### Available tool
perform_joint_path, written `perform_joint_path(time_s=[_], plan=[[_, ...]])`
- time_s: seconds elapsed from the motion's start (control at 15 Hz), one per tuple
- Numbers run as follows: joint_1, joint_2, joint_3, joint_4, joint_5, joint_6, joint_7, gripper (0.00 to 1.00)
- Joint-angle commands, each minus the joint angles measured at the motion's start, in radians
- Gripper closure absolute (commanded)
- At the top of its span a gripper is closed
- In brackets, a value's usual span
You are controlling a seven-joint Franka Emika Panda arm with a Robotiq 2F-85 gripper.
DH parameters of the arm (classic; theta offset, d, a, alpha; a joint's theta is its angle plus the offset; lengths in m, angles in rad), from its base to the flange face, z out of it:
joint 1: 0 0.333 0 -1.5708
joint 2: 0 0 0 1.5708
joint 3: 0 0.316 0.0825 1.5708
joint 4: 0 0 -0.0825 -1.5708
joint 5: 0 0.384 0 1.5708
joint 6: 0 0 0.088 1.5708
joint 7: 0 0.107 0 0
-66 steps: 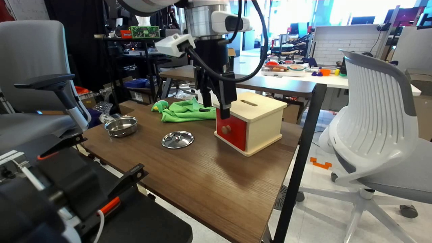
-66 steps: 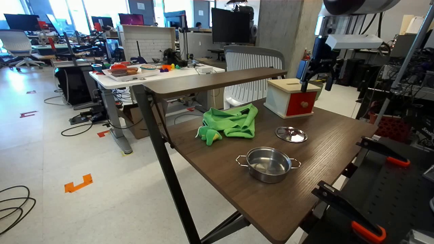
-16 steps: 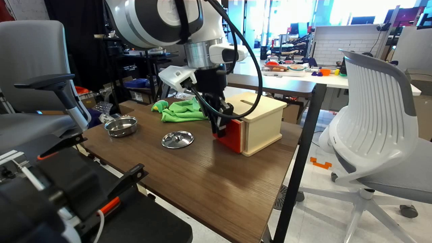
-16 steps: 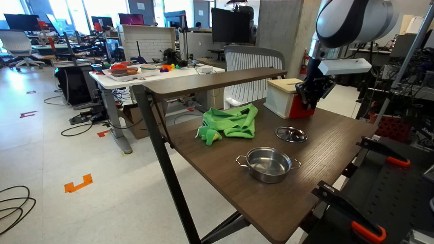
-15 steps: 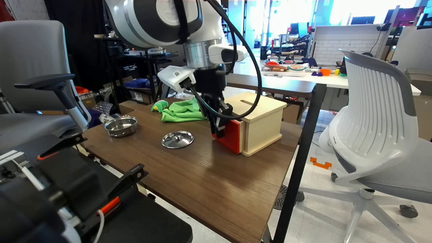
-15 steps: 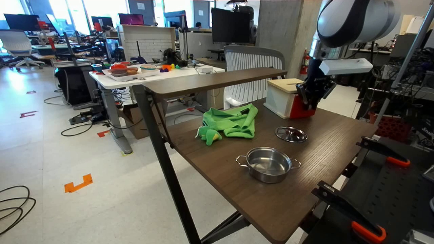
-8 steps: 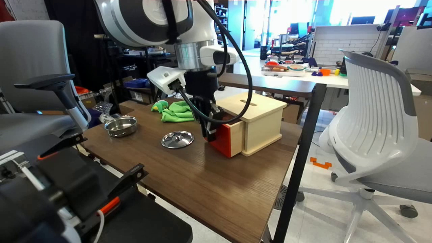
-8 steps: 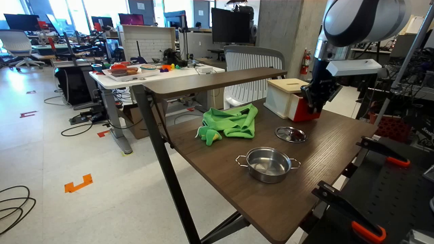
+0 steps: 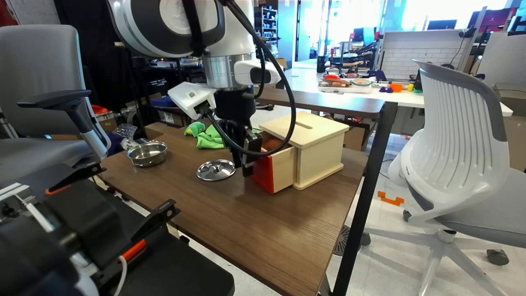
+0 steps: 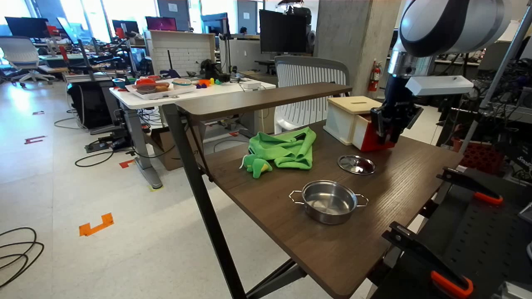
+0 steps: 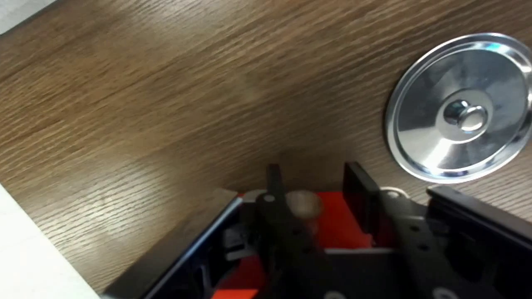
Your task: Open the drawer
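Observation:
The drawer juts well out of the light wooden box, its red front and pale side wall showing. Inside it is a reddish-brown patch that I cannot make out. In the wrist view the round wooden knob lies between my gripper's fingers, close to the left one, with a clear gap to the right one. The jaws stand apart and do not clamp the knob. In both exterior views the gripper is right at the red front, pointing down, and hides the knob.
A metal lid lies on the table just beside the gripper. Farther off stands a metal pot. A green cloth and a green toy lie near the box. A raised brown shelf runs behind.
The drawer has slid steadily farther out of the box, with my gripper moving back along with it. The jaws, wide open before, have partly closed. Lid, pot and cloth have stayed put.

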Motion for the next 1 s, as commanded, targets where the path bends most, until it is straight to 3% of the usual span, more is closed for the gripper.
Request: perform_joint_path(time_s=[0.0, 0.27, 0.6, 0.93], plan=[[-0.022, -0.024, 0.068, -0.035, 0.058, -0.047, -0.065, 0.26], [-0.023, -0.022, 0.102, -0.044, 0.091, -0.095, -0.082, 0.01], [-0.006, -0.105, 0.072, -0.086, 0.081, -0.209, -0.044, 0.0], [0.0, -0.311, 0.043, -0.209, 0.077, -0.249, -0.025, 0.0]])
